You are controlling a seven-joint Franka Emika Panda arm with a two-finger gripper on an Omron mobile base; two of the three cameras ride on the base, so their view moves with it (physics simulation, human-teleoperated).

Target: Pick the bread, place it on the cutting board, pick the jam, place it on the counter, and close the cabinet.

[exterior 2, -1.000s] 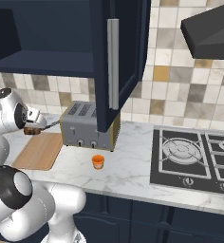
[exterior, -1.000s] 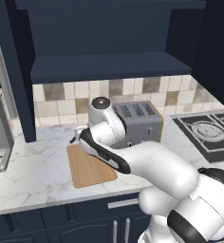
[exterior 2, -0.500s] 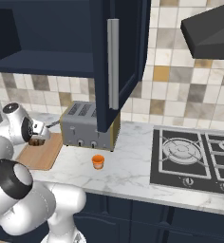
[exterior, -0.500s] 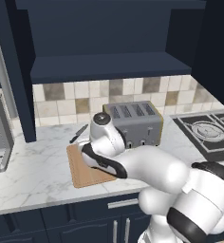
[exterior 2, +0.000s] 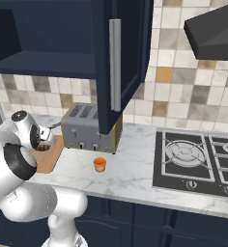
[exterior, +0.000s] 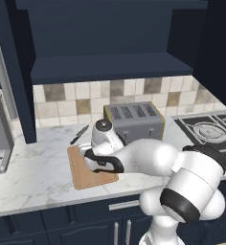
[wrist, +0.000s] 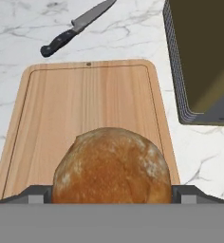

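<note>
The gripper (wrist: 112, 197) grips the bread (wrist: 112, 166), one dark finger (wrist: 35, 193) pressed against each flank of the roll. The bread fills the space between the fingers and sits low over the board (wrist: 85, 109), right at the gripper; whether it rests on the wood or hangs just above it cannot be told.

Directly under and ahead of the gripper lies the board, its rounded far corners and a small hole at its far edge in the hand view. From the left base view the hand (exterior: 99, 160) is bent down over the board (exterior: 81, 171), which lies on the counter (exterior: 33, 177).

Just beyond the board's far edge, ahead and to the gripper's left, a knife (wrist: 76, 27) lies on the marble, dark handle toward the gripper. Ahead and to the gripper's right, close beside the board, stands the toaster (wrist: 201, 61).

To the gripper's right, in front of the toaster, the jam (exterior 2: 100, 164) stands upright on the counter. Above it the cabinet (exterior 2: 121, 62) has a door swung open, its silver handle (exterior 2: 115, 65) facing the room. Farthest to the right is the hob (exterior 2: 198, 161).
</note>
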